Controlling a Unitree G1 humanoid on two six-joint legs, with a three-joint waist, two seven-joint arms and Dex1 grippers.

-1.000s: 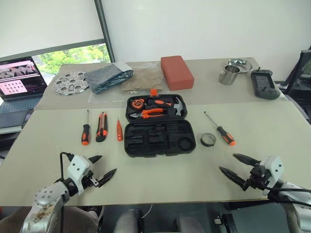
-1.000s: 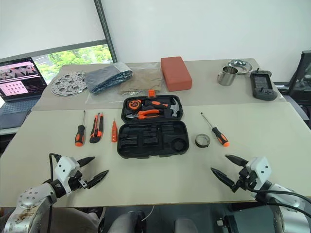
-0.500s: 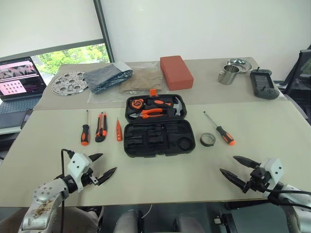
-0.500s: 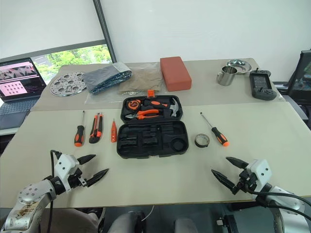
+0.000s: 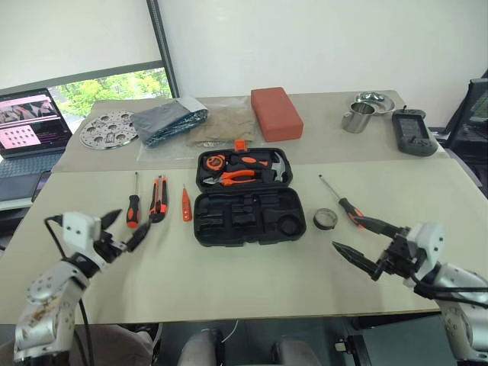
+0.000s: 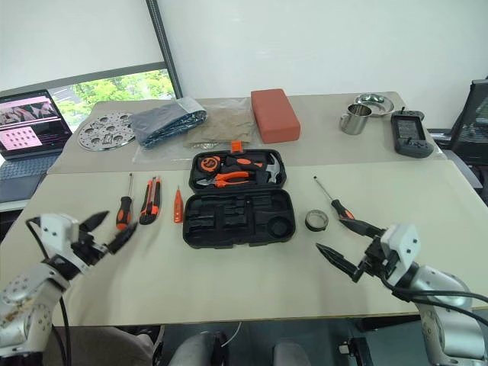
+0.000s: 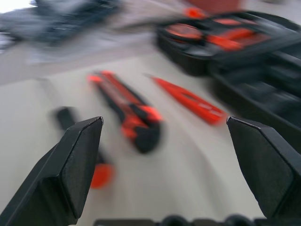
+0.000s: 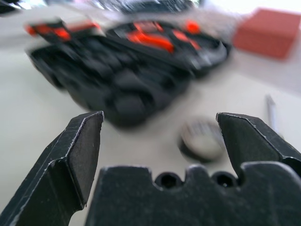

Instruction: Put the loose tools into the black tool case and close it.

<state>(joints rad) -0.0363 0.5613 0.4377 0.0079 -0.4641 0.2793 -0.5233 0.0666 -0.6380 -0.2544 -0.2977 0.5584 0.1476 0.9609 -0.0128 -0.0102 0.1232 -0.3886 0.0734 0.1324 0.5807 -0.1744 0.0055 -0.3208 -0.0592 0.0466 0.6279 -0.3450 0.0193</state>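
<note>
Worktop [image 5: 252, 282] with the black tool case [image 5: 248, 217] lying open at centre. To its left lie a screwdriver [image 5: 134, 210], utility knife [image 5: 158, 200] and tester screwdriver [image 5: 186, 206]; to its right, a tape roll [image 5: 326, 219] and second screwdriver [image 5: 345, 204]. Left gripper [image 5: 122, 229] and right gripper [image 5: 366, 244] hover with jaws spread wide, empty.

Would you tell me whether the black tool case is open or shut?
Open: the black tool case lies flat with its lid folded back, empty moulded slots showing.
</note>
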